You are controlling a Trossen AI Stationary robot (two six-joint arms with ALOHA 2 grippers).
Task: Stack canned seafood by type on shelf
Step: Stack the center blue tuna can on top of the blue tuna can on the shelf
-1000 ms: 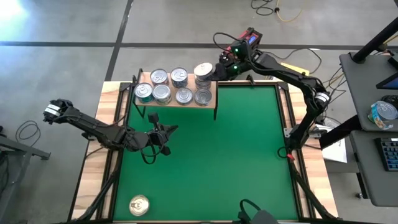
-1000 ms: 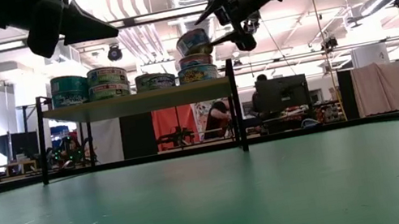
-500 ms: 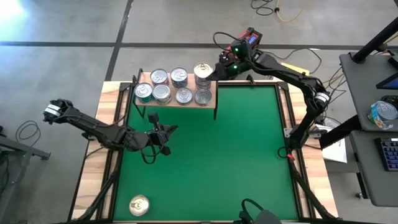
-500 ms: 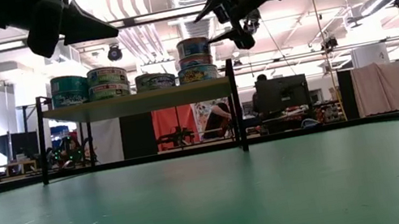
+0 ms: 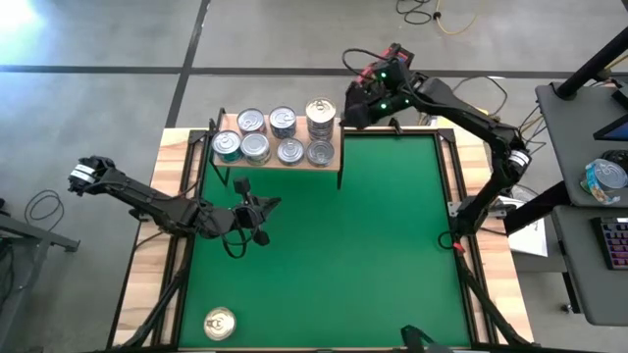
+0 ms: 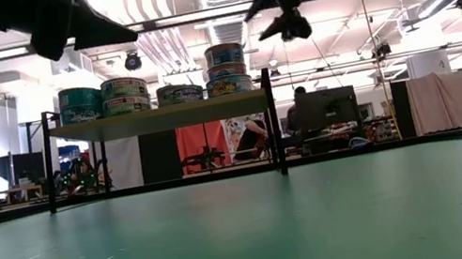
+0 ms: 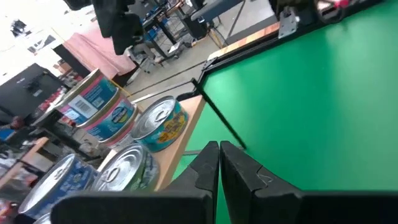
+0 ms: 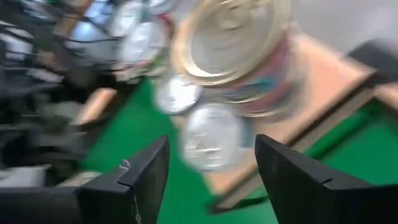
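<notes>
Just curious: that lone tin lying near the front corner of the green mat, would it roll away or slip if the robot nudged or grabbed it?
The lone tin lies flat, lid up, so it would probably slide rather than roll. Its smooth metal sides may be slippery.

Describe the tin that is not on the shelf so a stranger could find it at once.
Start at the green mat and go to its near left corner, far from the shelf. A lone gold-topped tin lies there; every other tin sits on the shelf.
</notes>
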